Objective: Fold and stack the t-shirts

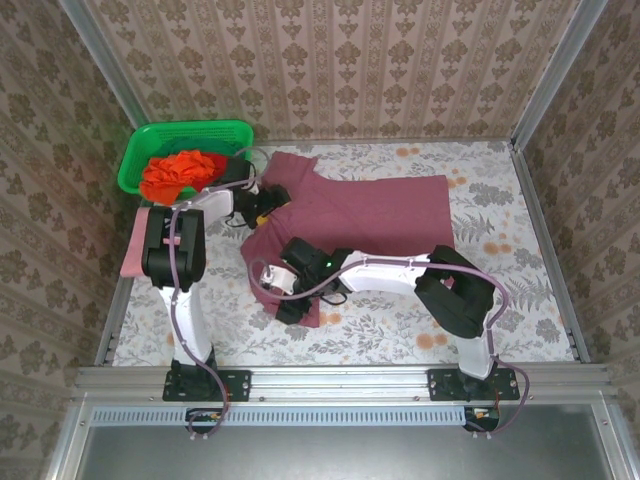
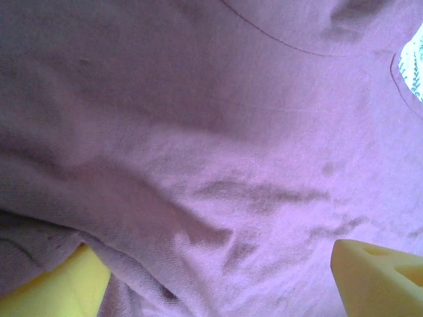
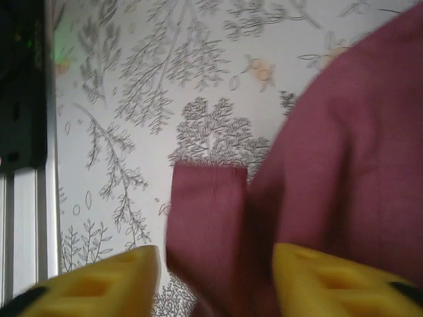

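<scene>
A large dusty maroon t-shirt (image 1: 380,215) lies spread across the middle of the table. My left gripper (image 1: 262,207) is low over its far left part. In the left wrist view the maroon cloth (image 2: 218,132) lies between that gripper's (image 2: 211,264) widely parted yellow fingers (image 2: 377,277), and a cloth edge drapes over the left finger. My right gripper (image 1: 283,290) is at the shirt's near left corner. Its (image 3: 217,264) yellow fingers (image 3: 330,281) stand apart, with a blurred maroon flap (image 3: 208,218) loose between them. A pink t-shirt (image 1: 135,240) lies at the table's left edge. Orange and red shirts (image 1: 180,175) fill the basket.
The green plastic basket (image 1: 215,130) stands at the far left corner. Patterned walls and metal rails (image 1: 545,230) bound the table. The floral tablecloth (image 1: 500,300) is bare to the right and in front of the maroon shirt.
</scene>
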Robot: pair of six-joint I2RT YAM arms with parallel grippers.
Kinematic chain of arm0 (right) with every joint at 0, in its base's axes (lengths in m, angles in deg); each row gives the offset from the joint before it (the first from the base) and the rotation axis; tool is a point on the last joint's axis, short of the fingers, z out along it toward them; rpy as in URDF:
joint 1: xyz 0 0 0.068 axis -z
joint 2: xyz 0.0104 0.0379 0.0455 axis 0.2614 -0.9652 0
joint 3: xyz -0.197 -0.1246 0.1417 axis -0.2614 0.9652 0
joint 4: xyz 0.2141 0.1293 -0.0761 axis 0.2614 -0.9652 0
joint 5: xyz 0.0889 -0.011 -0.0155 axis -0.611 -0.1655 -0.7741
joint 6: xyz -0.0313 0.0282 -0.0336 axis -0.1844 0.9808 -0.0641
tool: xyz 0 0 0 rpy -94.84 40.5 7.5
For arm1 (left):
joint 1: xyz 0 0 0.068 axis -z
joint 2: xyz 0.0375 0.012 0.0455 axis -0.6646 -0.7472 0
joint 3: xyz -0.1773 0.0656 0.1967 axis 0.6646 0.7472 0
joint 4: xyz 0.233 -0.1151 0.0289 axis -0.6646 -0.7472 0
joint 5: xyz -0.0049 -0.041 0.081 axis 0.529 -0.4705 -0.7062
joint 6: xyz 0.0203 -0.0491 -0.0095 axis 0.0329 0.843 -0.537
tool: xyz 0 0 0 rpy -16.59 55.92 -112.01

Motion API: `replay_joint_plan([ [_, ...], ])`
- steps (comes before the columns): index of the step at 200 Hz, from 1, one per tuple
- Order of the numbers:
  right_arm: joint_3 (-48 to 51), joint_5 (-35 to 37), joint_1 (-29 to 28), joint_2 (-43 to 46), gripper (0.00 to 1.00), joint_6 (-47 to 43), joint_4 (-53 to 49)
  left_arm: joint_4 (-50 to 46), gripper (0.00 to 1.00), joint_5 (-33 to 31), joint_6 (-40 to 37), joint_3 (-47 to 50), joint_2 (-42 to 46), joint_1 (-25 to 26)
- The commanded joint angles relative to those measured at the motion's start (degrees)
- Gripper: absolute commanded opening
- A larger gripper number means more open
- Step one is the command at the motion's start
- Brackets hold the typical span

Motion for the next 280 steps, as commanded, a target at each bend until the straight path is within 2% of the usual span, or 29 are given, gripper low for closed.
replay_joint_plan([
  [1,1.95,-2.04,0.81,5.86,0.83,2.58,4.01,-6.06,0.93,-2.67,-2.27,2.07,2.23,0.09],
  [32,13.19,0.02,7.20,16.09,0.89,11.33,14.11,-6.31,1.00,-3.65,-3.19,5.26,12.63,1.26],
  [70,24.91,10.99,19.10,23.90,0.88,23.72,22.21,-7.91,1.00,-7.91,-3.37,10.56,25.84,4.55],
  [91,26.28,17.26,26.80,23.19,0.86,30.10,21.14,-9.43,1.00,-16.48,-1.12,17.28,34.01,7.63],
  [109,22.79,15.49,33.26,18.89,0.82,33.25,17.67,-10.49,1.00,-26.28,1.42,24.78,41.48,10.51],
  [128,17.73,17.00,37.88,13.22,0.78,35.96,13.86,-8.73,1.00,-29.32,5.17,33.47,47.88,11.83],
  [156,11.33,15.25,44.10,4.87,0.73,41.72,10.11,-6.77,1.00,-28.43,9.12,41.05,51.36,11.65],
  [180,7.90,14.52,47.98,-0.45,0.69,43.95,8.02,-4.36,1.00,-24.52,9.43,44.12,51.79,10.28],
  [206,5.91,11.33,51.60,-3.00,0.68,46.96,7.90,-2.91,1.00,-21.56,10.08,46.28,52.95,9.06],
  [247,1.94,8.90,53.11,-6.13,0.68,46.70,7.40,0.15,0.96,-15.13,15.50,51.24,53.99,9.36],
  [280,3.85,5.23,52.88,-1.93,0.70,45.93,11.29,-2.82,0.87,-16.96,20.30,52.81,56.20,13.83],
])
